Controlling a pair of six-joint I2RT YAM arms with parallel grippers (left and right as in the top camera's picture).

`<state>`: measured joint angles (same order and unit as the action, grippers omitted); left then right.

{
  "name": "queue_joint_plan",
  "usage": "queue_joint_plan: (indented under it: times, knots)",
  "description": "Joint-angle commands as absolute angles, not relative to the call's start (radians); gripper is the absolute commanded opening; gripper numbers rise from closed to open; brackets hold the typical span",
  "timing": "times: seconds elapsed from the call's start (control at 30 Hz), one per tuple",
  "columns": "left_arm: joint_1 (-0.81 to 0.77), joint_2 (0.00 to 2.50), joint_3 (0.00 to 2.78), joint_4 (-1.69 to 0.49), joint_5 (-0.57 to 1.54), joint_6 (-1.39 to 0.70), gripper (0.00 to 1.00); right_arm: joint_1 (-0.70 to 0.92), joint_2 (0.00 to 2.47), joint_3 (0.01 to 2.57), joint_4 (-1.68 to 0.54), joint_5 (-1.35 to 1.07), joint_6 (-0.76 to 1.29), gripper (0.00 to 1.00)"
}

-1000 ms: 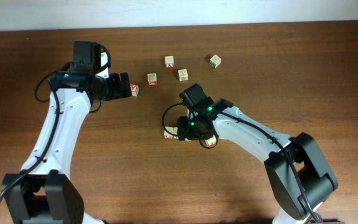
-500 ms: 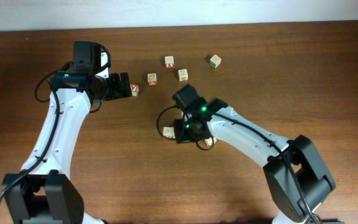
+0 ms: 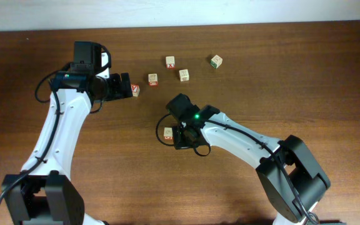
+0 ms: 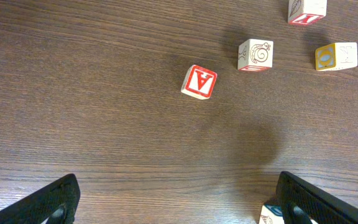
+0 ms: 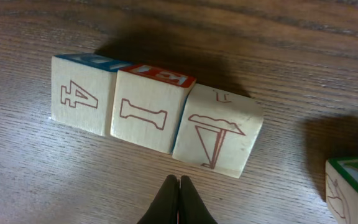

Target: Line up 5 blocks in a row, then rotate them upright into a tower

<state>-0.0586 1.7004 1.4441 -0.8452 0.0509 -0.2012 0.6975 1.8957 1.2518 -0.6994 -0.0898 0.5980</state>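
Three pale wooden blocks lie touching in a row in the right wrist view: one with a red "4" [image 5: 82, 96], one with a bone shape [image 5: 146, 112], one with a sailboat [image 5: 219, 134]. My right gripper [image 5: 179, 186] is shut and empty, its tip just short of the row near the seam between the bone and sailboat blocks. A green-edged block [image 5: 352, 186] sits apart at the right. From overhead, the right gripper [image 3: 180, 136] hides most of the row; one block [image 3: 168, 132] shows. My left gripper [image 3: 127, 87] is open and empty, its fingers [image 4: 55, 202] wide apart.
A red-faced cube [image 4: 199, 81] lies ahead of the left gripper. Beyond it are a snail-print cube [image 4: 255, 55], a yellow-sided cube [image 4: 335, 56] and a red-print cube [image 4: 307, 11]. A green-print cube [image 3: 215, 60] sits farthest back. The table's far edge [image 3: 230, 25] runs along the top.
My right gripper has gone from part open to shut, and its arm has swung left towards the row of blocks. The left arm has not moved.
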Motion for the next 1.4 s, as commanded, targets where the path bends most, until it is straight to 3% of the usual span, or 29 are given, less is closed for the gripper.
queue_joint_plan:
  times: [0.0, 0.47, 0.73, 1.03, 1.37]
  knots:
    - [-0.056, 1.682, 1.456, -0.844, 0.044, -0.185, 0.99, 0.698, 1.905, 1.242, -0.694, -0.066, 0.603, 0.04]
    - [-0.056, 1.682, 1.456, -0.847, 0.044, -0.185, 0.99, 0.698, 1.888, 1.271, -0.684, -0.067, 0.554, 0.04]
    - [-0.056, 1.682, 1.456, -0.847, 0.044, -0.185, 0.99, 0.623, 1.7, 1.332, -0.876, -0.028, 0.559, 0.04]
    - [-0.056, 1.682, 1.456, -0.847, 0.044, -0.185, 0.99, 0.468, 1.724, 1.207, -0.922, 0.016, 0.558, 0.04]
    - [-0.056, 1.682, 1.456, -0.847, 0.044, -0.185, 0.99, 0.464, 1.803, 1.172, -0.882, -0.007, 0.568, 0.04]
